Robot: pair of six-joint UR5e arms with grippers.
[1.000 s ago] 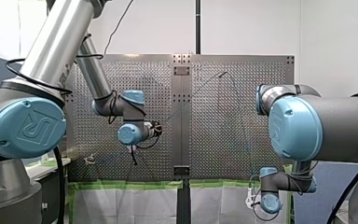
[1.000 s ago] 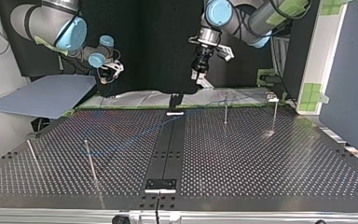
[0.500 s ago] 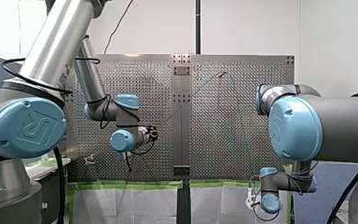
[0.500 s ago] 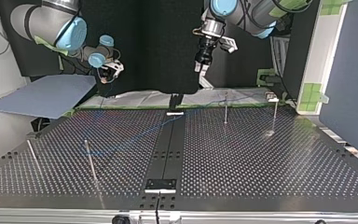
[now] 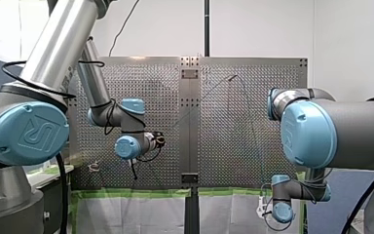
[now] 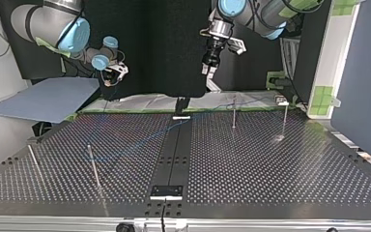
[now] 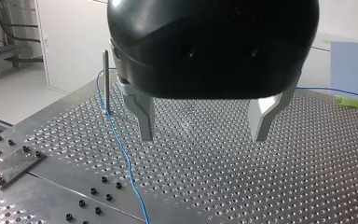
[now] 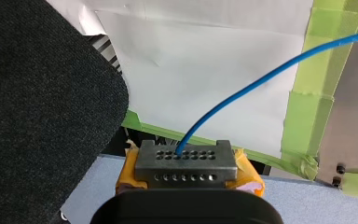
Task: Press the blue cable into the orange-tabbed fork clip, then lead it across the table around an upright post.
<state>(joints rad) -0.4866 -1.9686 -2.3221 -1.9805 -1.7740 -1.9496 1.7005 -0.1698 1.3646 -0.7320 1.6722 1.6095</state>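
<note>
While hanging above the perforated table [image 7: 307, 163], left gripper [image 7: 203, 137] spread wide, empty, right gripper [image 8: 186, 161] at top view's upper left clamped on blue cable [image 8: 261, 75], thin, slack, running beside upright post [image 7: 105, 79].

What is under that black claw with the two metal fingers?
Under my left arm's black gripper, metal fingers open, lies only bare perforated metal table. A thin blue cable runs beside one finger towards an upright metal post. The gripper's body covers the table beyond.
</note>
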